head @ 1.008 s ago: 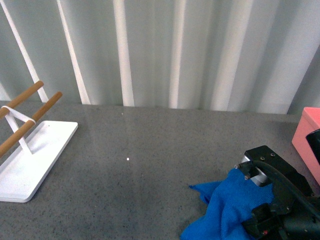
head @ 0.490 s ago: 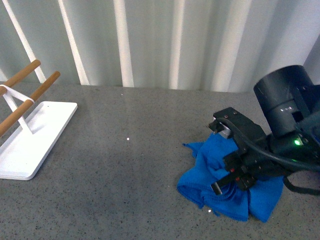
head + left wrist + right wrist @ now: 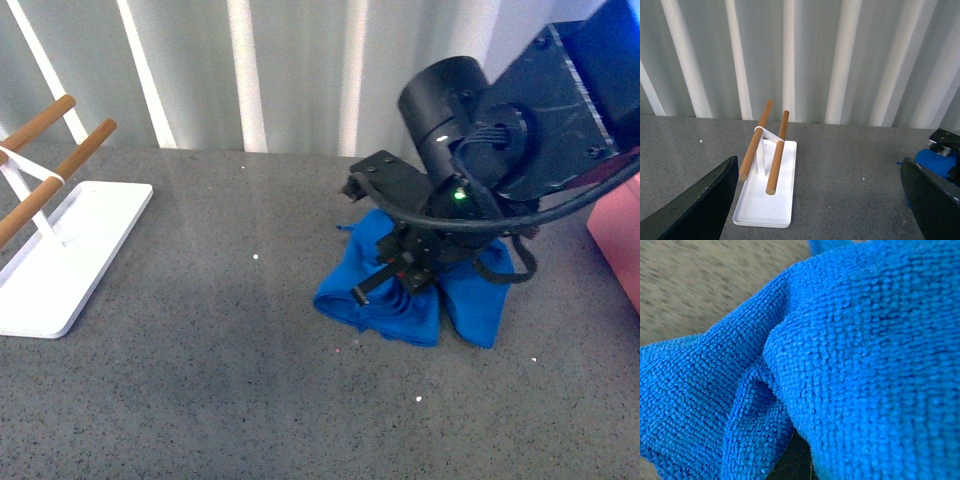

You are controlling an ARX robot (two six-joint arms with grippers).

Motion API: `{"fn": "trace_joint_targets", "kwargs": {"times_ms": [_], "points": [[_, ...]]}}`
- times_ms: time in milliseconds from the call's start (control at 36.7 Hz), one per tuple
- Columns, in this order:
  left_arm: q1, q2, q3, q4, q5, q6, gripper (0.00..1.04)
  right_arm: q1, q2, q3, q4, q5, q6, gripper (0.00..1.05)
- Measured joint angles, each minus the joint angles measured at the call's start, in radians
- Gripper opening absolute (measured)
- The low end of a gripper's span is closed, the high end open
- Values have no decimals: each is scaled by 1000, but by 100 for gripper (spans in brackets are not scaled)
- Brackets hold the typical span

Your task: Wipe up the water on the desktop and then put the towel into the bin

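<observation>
Front view has our right gripper (image 3: 385, 245), its finger hold we cannot tell, pressing the fluffy royal-blue microfibre towel (image 3: 470, 305) on the speckled dark-grey desktop (image 3: 200, 380) near the salmon-pink plastic bin (image 3: 622, 250), the left gripper (image 3: 818, 159) spread empty; if unclamped, the towel could slip away.

The towel (image 3: 390, 322) lies on the desktop (image 3: 200, 380), right of centre, under the right gripper (image 3: 385, 238). The rack (image 3: 70, 270) stands at the desktop's left edge, well apart from the towel. The bin (image 3: 618, 250) is at the far right, near the towel.
</observation>
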Motion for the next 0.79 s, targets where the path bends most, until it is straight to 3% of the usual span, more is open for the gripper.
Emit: {"fn": "trace_joint_targets", "kwargs": {"times_ms": [408, 572, 654, 790], "points": [[0, 0, 0, 0, 0, 0, 98, 252, -31, -104, 107, -90, 132, 4], [0, 0, 0, 0, 0, 0, 98, 226, -121, -238, 203, 0, 150, 4], [0, 0, 0, 0, 0, 0, 98, 191, -215, -323, 268, 125, 59, 4], [0, 0, 0, 0, 0, 0, 98, 149, -420, -339, 213, 182, -89, 4]]}}
